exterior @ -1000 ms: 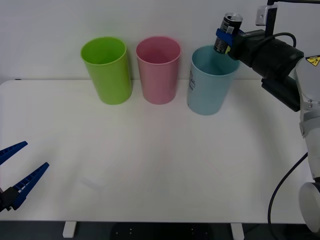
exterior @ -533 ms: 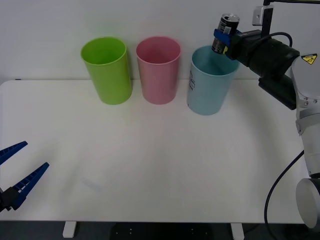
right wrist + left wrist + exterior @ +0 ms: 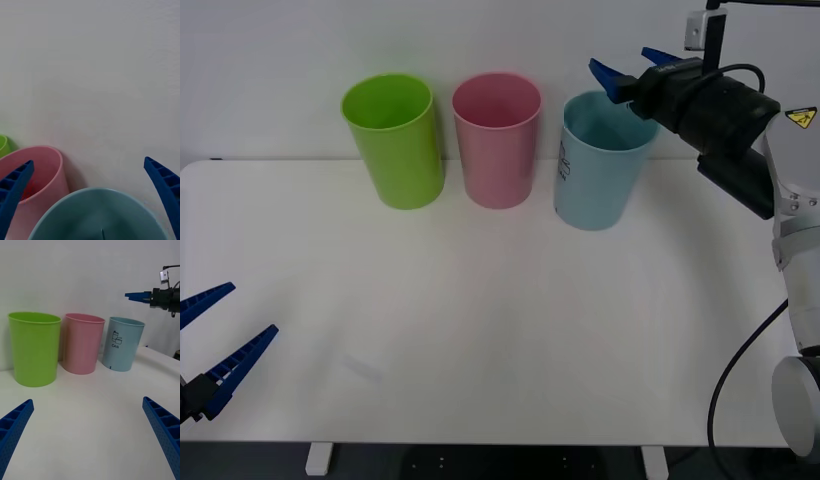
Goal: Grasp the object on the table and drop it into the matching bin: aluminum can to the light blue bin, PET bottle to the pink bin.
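My right gripper (image 3: 625, 63) hangs open just above the rim of the light blue bin (image 3: 600, 170), with nothing between its fingers. In the right wrist view the blue bin's mouth (image 3: 97, 210) lies directly below the spread fingers (image 3: 15, 187), and the pink bin (image 3: 37, 176) stands beside it. The aluminum can is out of view. From the left wrist view, the blue bin (image 3: 122, 345) carries a "CAN" label and the right gripper (image 3: 137, 297) hovers over it. My left gripper (image 3: 250, 310) waits open over the table's near left edge.
A lime green bin (image 3: 395, 145) stands left of the pink bin (image 3: 498, 145), all three in a row at the back of the white table (image 3: 500, 330). A white wall rises right behind them.
The can that the right gripper held above the light blue bin is gone from its fingers, which have opened. The left arm has not moved.
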You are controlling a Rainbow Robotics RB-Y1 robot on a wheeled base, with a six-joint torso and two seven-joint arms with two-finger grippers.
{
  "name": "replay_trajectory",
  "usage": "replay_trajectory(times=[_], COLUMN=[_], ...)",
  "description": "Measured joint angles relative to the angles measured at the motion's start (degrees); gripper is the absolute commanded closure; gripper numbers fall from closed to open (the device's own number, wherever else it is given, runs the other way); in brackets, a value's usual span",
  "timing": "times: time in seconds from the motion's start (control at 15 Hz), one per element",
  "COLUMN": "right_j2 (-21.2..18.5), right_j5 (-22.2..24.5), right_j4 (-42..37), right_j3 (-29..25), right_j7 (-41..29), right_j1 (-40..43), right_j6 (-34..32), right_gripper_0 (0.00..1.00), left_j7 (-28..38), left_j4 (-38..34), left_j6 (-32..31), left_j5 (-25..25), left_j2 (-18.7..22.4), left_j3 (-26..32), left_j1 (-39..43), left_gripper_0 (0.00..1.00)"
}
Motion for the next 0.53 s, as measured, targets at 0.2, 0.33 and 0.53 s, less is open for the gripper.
replay_trajectory(times=[0.2,0.33,0.53], right_j2=[-0.1,-0.1,-0.2], right_j5=[-0.7,-1.5,-3.0], right_j4=[0.0,0.0,-1.2], right_j3=[-0.1,-0.2,-0.3], right_j7=[0.3,0.6,1.6], right_j1=[0.0,0.1,1.0], right_j6=[0.0,0.0,-0.2], right_gripper_0=[0.0,0.0,0.0], left_j7=[0.0,0.0,0.0], left_j4=[0.0,0.0,0.0], left_j6=[0.0,0.0,0.0], left_j5=[0.0,0.0,0.0], left_j2=[0.0,0.0,0.0], left_j3=[0.0,0.0,0.0], left_j1=[0.0,0.0,0.0], left_gripper_0=[0.0,0.0,0.0])
